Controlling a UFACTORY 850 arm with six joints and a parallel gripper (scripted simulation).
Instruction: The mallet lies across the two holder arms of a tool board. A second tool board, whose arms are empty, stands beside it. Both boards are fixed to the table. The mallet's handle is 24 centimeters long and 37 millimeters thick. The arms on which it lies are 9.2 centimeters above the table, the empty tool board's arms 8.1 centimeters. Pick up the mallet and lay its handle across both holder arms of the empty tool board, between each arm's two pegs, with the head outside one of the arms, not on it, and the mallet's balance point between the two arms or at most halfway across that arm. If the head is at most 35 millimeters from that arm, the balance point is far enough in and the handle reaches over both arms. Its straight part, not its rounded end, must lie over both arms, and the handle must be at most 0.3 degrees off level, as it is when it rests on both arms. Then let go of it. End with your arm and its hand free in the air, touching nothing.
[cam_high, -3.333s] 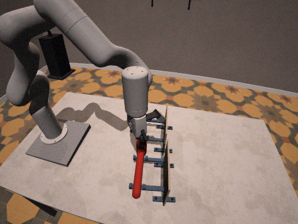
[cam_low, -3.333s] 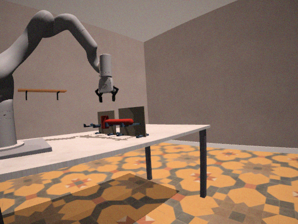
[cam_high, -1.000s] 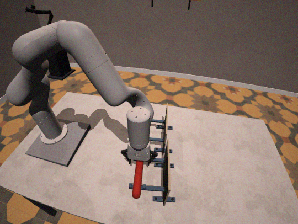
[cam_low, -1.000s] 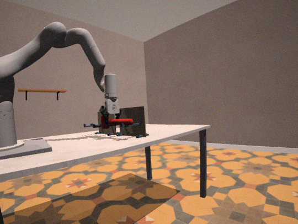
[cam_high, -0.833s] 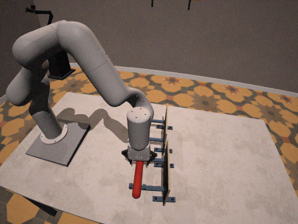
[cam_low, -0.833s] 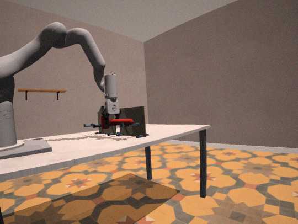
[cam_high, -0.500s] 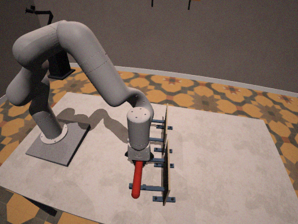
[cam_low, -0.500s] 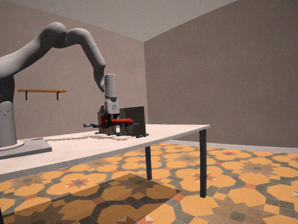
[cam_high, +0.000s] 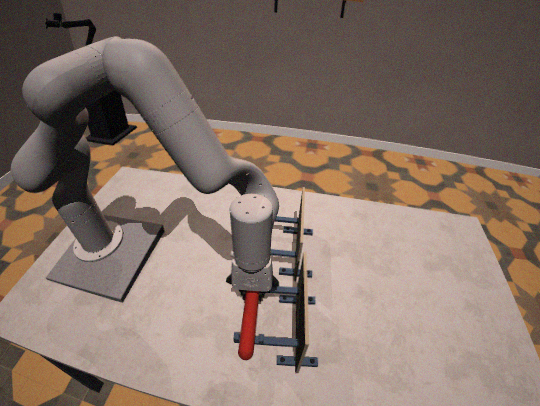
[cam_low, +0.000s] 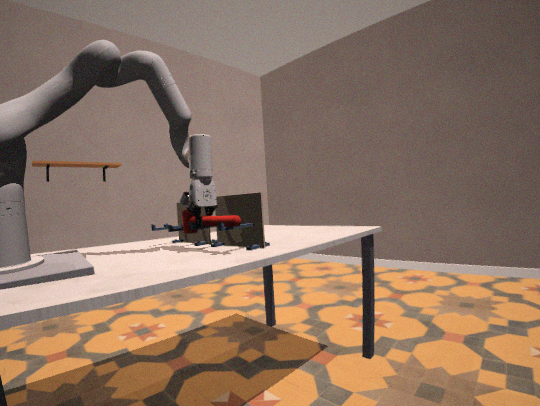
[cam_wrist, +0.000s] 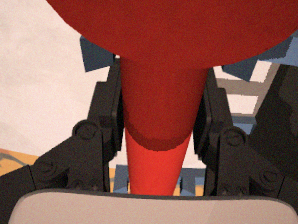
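Observation:
The red mallet (cam_high: 248, 325) lies across the blue holder arms (cam_high: 274, 341) of the near tool board (cam_high: 301, 320). Its rounded handle end points toward the table's front. My gripper (cam_high: 251, 291) points straight down and is shut on the handle near the head, which the wrist hides in this view. In the wrist view the black fingers press both sides of the handle (cam_wrist: 156, 143), below the wide red head (cam_wrist: 166, 10). From the side, the mallet (cam_low: 216, 219) looks level at arm height. The empty tool board (cam_high: 300, 217) stands just behind, its arms (cam_high: 285, 220) bare.
Both boards stand edge to edge in one line near the table's middle, with their arms pointing toward my base (cam_high: 97, 247). The arm's elbow reaches over the table behind the gripper. In the side view, the table's right edge (cam_low: 370, 231) is well beyond the boards.

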